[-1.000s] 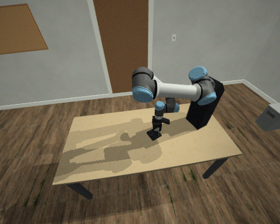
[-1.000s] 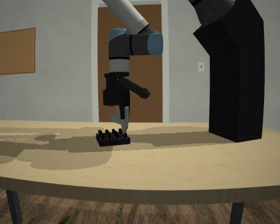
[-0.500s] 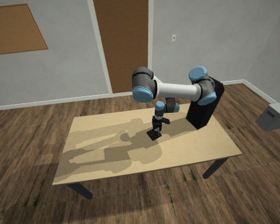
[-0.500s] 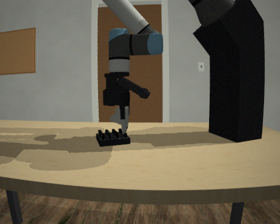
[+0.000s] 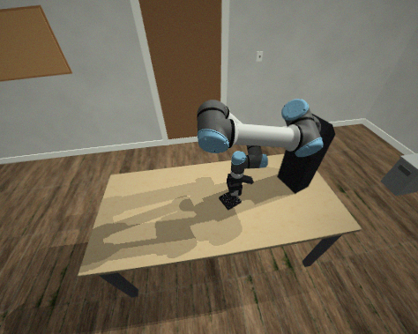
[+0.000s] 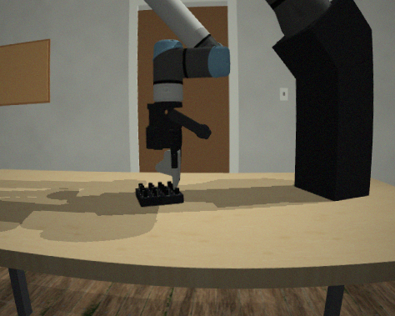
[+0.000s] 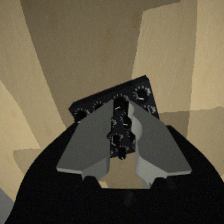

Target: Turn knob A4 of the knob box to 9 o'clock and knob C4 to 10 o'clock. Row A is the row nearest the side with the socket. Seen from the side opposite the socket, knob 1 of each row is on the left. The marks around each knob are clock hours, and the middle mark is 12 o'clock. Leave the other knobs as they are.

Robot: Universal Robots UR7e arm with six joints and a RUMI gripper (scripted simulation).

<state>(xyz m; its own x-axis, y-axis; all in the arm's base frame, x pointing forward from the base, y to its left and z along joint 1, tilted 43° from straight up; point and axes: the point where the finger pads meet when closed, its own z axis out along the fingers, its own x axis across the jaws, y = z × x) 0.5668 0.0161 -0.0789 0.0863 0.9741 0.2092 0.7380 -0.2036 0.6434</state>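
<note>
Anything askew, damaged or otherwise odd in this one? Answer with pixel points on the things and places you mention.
Nothing looks damaged or spilled. The knob box (image 5: 224,203) (image 6: 162,200) (image 7: 135,84) sits flat but angled to the table (image 5: 294,223) (image 6: 257,236) edges, which need not be a fault. The end effector (image 5: 236,195) (image 6: 176,188) (image 7: 120,101) is down at its knobs.

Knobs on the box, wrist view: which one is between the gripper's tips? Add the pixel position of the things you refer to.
The third knob (image 7: 119,104) from the left in the far row; the others lie outside the gripper's (image 5: 235,195) (image 6: 176,188) (image 7: 121,103) tips.

1. Box (image 5: 229,203) (image 6: 162,200) (image 7: 145,81): black, low, flat on the bench, skewed in the wrist view.
2. Knobs (image 6: 145,194) (image 7: 141,93): black, upright, in rows, pale marks around them; A4 and C4 settings unclear.
</note>
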